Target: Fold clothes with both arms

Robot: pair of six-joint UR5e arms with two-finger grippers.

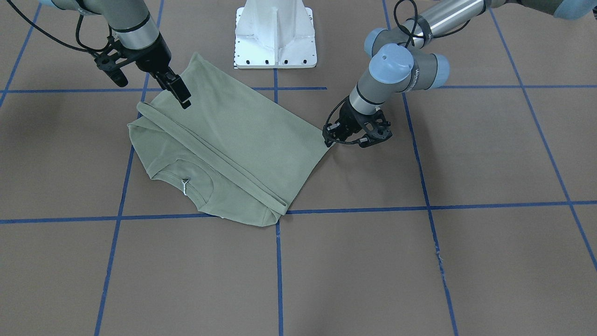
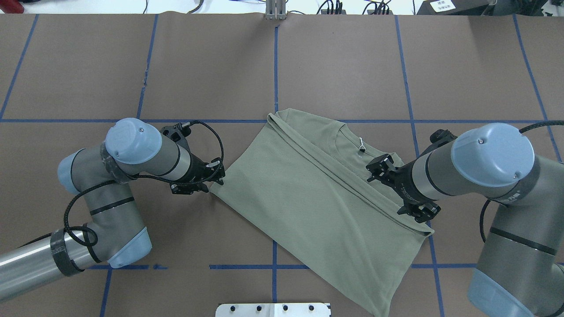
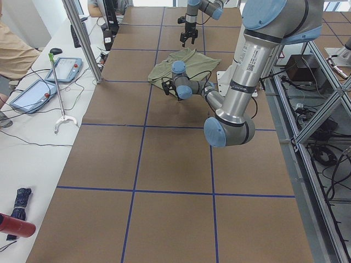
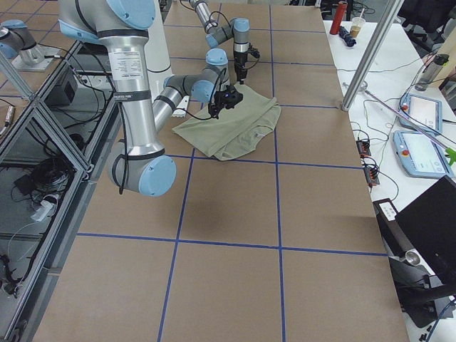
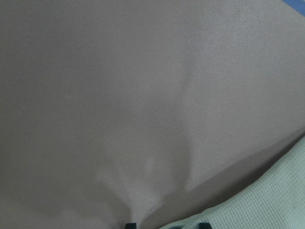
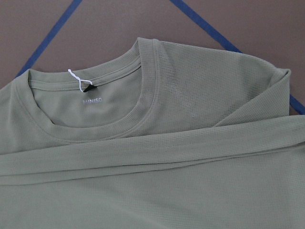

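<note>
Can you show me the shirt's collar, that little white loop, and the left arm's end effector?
Collar (image 6: 145, 90): right wrist view, on its ribbed band.
White loop (image 6: 76, 78): right wrist view, on the string.
Left end effector (image 1: 329, 140): front-facing view, between its fingertips.

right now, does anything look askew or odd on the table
Yes: the shirt lies diagonal to the blue tape grid, partly folded, with one corner reaching toward the white pedestal. A white tag loop sticks out at its collar. No damage shows.

The shirt (image 2: 308, 193) lies mid-worktop (image 2: 132, 66). The left gripper (image 1: 329, 140) is at its left corner, the right gripper (image 1: 183, 99) over its right side.
</note>
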